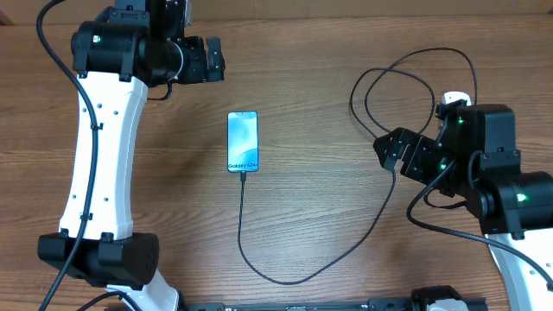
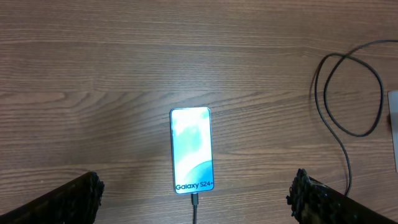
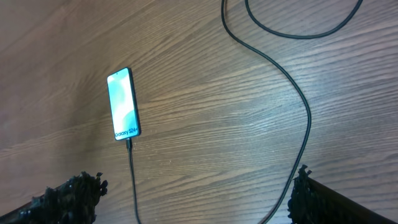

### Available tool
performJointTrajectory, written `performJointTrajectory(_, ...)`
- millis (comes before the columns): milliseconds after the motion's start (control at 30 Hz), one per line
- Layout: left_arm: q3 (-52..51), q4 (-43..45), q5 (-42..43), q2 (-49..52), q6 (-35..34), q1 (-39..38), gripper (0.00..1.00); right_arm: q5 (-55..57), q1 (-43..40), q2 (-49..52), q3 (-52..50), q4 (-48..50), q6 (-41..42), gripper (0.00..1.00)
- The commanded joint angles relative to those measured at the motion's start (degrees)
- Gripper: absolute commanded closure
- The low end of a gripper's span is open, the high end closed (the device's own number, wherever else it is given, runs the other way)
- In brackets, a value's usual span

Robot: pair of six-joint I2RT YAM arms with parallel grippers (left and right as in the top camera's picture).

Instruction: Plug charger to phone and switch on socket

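Note:
The phone (image 1: 243,142) lies flat mid-table with its cyan screen lit. It also shows in the left wrist view (image 2: 191,149) and the right wrist view (image 3: 123,104). The charger cable (image 1: 285,278) has its tip in the phone's bottom edge (image 2: 195,200). It curves right and loops at the back right (image 3: 298,106). Only a white corner of the socket (image 1: 455,100) shows behind my right arm, and its edge shows in the left wrist view (image 2: 393,124). My left gripper (image 1: 214,59) (image 2: 196,185) is open and empty, above and behind the phone. My right gripper (image 1: 389,149) (image 3: 194,183) is open and empty, above the cable.
The wooden table (image 1: 311,199) carries only the phone, the cable and the socket. The cable loops (image 1: 406,78) lie just left of the socket. The left arm's white link (image 1: 99,155) stands at the left side.

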Motion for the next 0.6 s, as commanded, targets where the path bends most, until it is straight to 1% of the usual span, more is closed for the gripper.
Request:
performJointTrajectory(0,0.37,0.04,0.46,-0.63,-0.17,0.26,0.00,1.86,0.11,-0.37,1.57,0.39,0.00,0.00)
performJointTrajectory(100,0.37,0.04,0.46,-0.63,-0.17,0.26,0.00,3.61,0.11,-0.37,1.57,0.15,-1.01,0.00)
performJointTrajectory(200,0.37,0.04,0.46,-0.63,-0.17,0.26,0.00,4.39,0.11,-0.37,1.57,0.59,-3.69,0.00)
performJointTrajectory(267,0.37,0.04,0.46,-0.63,-0.17,0.26,0.00,4.37,0.13,-0.42,1.57,2.51,-6.49,0.00)
performJointTrajectory(400,0.37,0.04,0.46,-0.63,-0.17,0.26,0.01,4.48,0.17,-3.17,-0.07,10.14,-14.14,0.00)
performJointTrajectory(467,0.37,0.04,0.46,-0.63,-0.17,0.26,0.00,4.96,0.17,-5.22,-1.95,13.81,-15.96,0.00)
performJointTrajectory(567,0.37,0.04,0.46,-0.63,-0.17,0.26,0.00,6.64,0.17,-9.79,-7.06,20.57,-16.31,0.00)
